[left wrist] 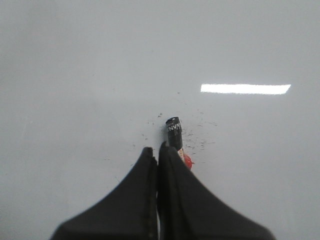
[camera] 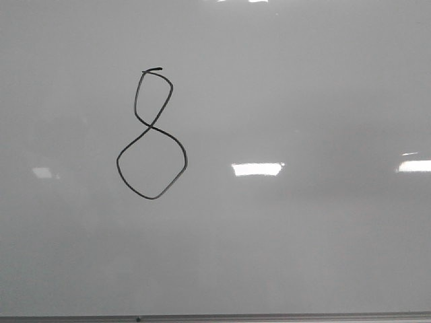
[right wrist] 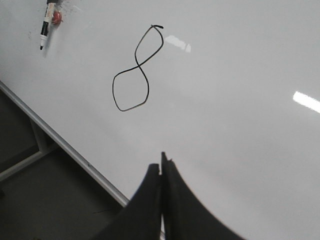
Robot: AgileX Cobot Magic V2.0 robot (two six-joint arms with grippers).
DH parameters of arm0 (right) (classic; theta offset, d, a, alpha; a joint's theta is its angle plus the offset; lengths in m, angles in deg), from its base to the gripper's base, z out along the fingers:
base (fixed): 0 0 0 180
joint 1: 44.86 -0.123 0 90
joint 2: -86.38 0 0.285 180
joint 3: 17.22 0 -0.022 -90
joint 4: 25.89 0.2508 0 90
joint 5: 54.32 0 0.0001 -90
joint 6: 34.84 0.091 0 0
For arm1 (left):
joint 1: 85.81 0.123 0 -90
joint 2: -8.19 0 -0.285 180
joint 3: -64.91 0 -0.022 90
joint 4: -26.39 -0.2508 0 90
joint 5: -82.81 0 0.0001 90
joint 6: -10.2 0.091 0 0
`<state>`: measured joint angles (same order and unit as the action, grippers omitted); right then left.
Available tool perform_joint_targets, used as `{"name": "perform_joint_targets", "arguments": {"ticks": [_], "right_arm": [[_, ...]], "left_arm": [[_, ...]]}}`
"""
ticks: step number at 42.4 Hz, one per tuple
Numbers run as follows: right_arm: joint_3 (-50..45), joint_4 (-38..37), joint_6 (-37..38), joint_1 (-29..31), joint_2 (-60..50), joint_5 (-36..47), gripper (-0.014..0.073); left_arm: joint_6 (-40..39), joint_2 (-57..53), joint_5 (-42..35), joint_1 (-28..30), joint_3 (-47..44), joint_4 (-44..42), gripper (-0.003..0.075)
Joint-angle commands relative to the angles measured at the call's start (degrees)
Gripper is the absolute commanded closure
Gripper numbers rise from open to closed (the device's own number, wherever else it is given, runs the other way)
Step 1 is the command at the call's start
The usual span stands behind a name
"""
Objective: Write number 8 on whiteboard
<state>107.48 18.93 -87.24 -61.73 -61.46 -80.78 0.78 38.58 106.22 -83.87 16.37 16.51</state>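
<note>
The number 8 is drawn in thin black line on the whiteboard, left of the middle; it also shows in the right wrist view. A black-capped marker lies on the board with a red bit beside it, partly hidden behind my left gripper's fingers. My left gripper is shut with the jaws pressed together and nothing between them. My right gripper is shut and empty, over the board's near edge, well back from the 8. The marker also shows in the right wrist view. Neither gripper shows in the front view.
Bright light reflections lie on the board. A thin grey frame edges the board, with dark floor and a metal stand beyond it. Small black specks dot the board around the marker.
</note>
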Motion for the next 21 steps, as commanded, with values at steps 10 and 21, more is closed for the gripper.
{"name": "perform_joint_targets", "arguments": {"ticks": [10,21], "right_arm": [[1.5,2.0,0.1,0.4,0.1,2.7,0.0662],[1.5,2.0,0.1,0.4,0.1,2.7,0.0662]], "left_arm": [[-0.2,-0.1,-4.0,0.0,1.6,0.3,0.0741],[-0.2,-0.3,-4.2,0.0,1.2,0.0,0.0741]]}}
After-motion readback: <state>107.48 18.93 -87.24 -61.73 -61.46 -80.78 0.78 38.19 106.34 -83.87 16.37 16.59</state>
